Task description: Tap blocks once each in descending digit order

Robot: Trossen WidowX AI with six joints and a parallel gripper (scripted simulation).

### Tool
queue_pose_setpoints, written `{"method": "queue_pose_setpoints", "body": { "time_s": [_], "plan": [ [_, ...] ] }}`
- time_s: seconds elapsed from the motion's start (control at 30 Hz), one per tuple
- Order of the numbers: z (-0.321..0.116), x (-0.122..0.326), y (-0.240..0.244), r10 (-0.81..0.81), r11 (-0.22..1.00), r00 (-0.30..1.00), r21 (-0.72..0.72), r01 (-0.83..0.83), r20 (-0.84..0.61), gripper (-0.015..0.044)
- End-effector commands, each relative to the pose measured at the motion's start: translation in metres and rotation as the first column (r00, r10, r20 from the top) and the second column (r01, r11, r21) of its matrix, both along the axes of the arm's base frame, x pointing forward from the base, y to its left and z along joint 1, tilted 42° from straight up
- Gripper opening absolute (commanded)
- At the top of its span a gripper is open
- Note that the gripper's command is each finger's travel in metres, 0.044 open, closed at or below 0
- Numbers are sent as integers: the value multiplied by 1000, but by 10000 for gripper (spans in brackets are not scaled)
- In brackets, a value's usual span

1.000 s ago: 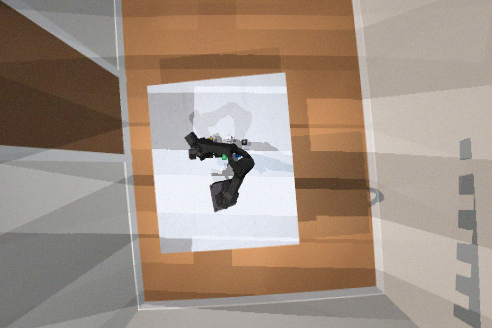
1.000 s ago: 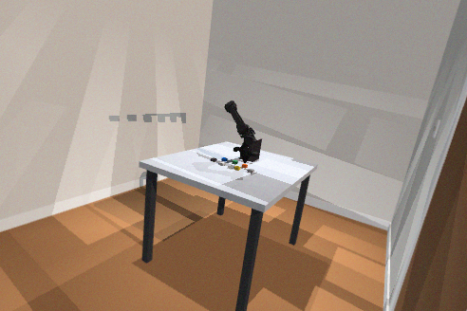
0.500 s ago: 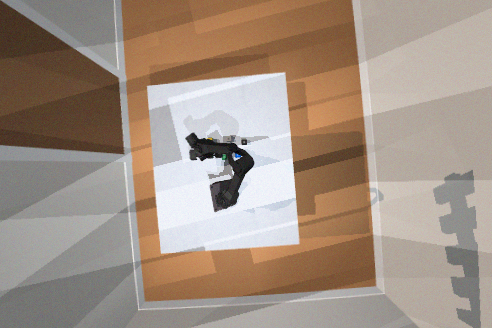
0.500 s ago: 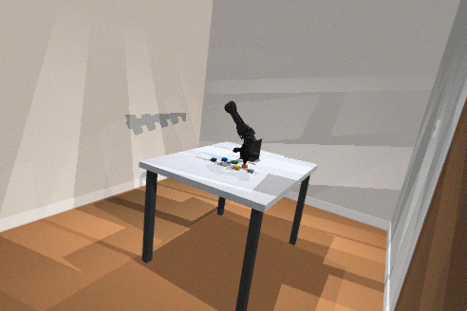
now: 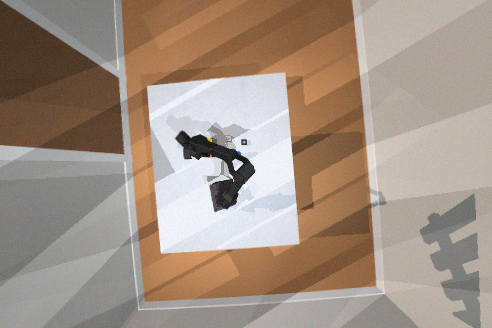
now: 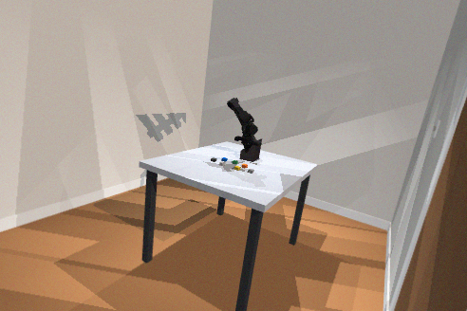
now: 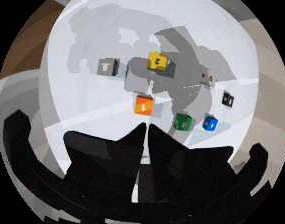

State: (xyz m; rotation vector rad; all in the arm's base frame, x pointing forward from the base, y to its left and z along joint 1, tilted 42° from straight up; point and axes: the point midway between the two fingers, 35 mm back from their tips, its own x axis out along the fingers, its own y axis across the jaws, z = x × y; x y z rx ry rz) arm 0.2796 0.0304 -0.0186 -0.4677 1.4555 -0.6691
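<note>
My gripper point(image 7: 146, 127) is shut and empty, with its tips together above the table. In the wrist view an orange block point(image 7: 144, 105) point(image 6: 244, 166) shows a 1 just beyond the tips, and a yellow block point(image 7: 157, 61) point(image 6: 237, 168) point(image 5: 210, 140) shows a 2 farther out. A grey block point(image 7: 107, 66) point(image 6: 251, 171) lies left of the yellow one. A green block point(image 7: 182, 122) point(image 6: 234, 162) and a blue block point(image 7: 210, 123) point(image 6: 224, 159) lie right of the tips. A white block point(image 7: 207, 77) point(image 5: 228, 138) and a black block point(image 7: 227, 99) point(image 5: 244, 142) are farther right. Their digits are hard to read.
The blocks lie separately on the white table point(image 5: 264, 220) point(image 6: 175, 166). The arm point(image 5: 244, 172) point(image 6: 250, 128) hides some blocks in the top view. Dark shadows cross the table around the blocks.
</note>
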Motion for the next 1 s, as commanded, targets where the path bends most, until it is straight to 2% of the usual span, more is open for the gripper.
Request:
{"method": "queue_pose_setpoints", "body": {
  "time_s": [0.0,0.13,0.27,0.47,0.7,0.83,0.97],
  "plan": [
    [15,-2,12,-10,1000,1000,5,10,3,20],
    [21,6,6,-9,1000,1000,9,9,3,20],
    [64,44,-41,-7,1000,1000,16,6,5,20],
    [108,64,-93,-10,1000,1000,-1,10,6,20],
    [106,65,-96,-10,1000,1000,-1,10,6,20],
    [58,65,-139,-10,1000,1000,-2,10,7,20],
    [49,63,-148,-10,1000,1000,-4,10,6,20]
  ]
}}
